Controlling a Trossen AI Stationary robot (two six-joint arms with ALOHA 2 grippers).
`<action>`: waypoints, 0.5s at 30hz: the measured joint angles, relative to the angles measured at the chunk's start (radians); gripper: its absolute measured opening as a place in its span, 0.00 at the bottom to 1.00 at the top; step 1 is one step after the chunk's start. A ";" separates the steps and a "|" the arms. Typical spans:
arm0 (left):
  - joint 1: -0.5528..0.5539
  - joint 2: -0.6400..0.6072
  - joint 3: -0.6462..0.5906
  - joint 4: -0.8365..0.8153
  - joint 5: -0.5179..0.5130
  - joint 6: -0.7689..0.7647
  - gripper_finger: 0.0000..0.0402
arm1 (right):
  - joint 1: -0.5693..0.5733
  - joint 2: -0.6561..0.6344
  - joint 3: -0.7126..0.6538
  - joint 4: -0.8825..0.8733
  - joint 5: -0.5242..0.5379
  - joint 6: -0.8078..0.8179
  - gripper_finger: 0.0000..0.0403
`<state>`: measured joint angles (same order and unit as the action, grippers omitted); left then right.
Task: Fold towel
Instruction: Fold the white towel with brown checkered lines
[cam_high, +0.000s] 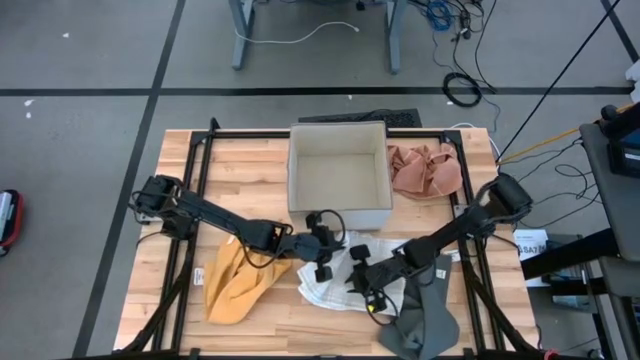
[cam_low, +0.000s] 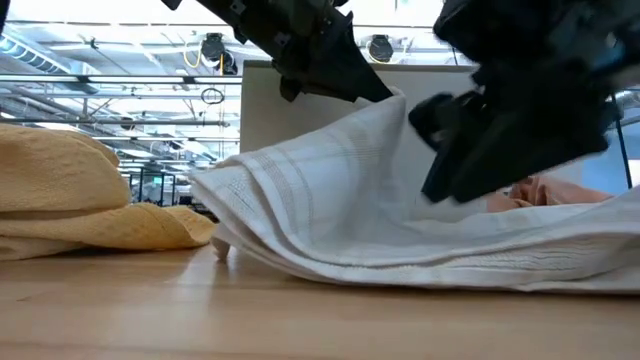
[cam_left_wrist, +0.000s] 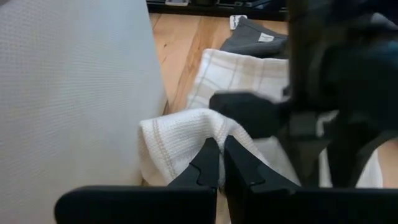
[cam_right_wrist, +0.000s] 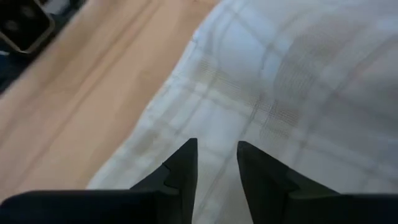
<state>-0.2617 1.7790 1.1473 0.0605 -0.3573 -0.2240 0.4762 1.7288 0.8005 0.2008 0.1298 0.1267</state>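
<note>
The white towel (cam_high: 335, 278) with beige stripes lies in the middle of the table, in front of the white box (cam_high: 338, 175). Part of it is raised in a peak (cam_low: 392, 108). My left gripper (cam_high: 322, 266) is at that peak, close to the box wall, and is shut on the cloth. My right gripper (cam_high: 362, 284) hovers just to the right, over the towel's flat part (cam_right_wrist: 292, 81). Its fingers (cam_right_wrist: 183, 163) stand apart with nothing between them. My left gripper pinches a raised fold of the towel (cam_left_wrist: 208, 127) between its two fingertips, on the side nearest the box. The fingers slant down from the table's left. The cloth slopes from the fingers down to the table, where the rest (cam_low: 420, 265) lies; one layer or several, I cannot tell.
A yellow cloth (cam_high: 237, 282) lies bunched left of the towel and a dark grey cloth (cam_high: 425, 318) at the near right. A pink cloth (cam_high: 425, 170) lies right of the box. The two arms are close together over the towel.
</note>
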 joint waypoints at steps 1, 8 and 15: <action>0.001 0.000 0.000 0.000 0.000 0.000 0.02 | 0.008 -0.020 0.000 -0.030 0.000 0.009 0.25; 0.000 0.000 0.000 0.000 -0.001 0.000 0.02 | 0.078 -0.176 0.000 -0.307 -0.001 0.113 0.25; 0.002 0.000 0.000 0.000 -0.002 -0.001 0.03 | 0.111 -0.235 0.000 -0.511 0.032 0.234 0.25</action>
<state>-0.2600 1.7790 1.1473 0.0608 -0.3592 -0.2253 0.5869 1.4940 0.8009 -0.3102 0.1618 0.3609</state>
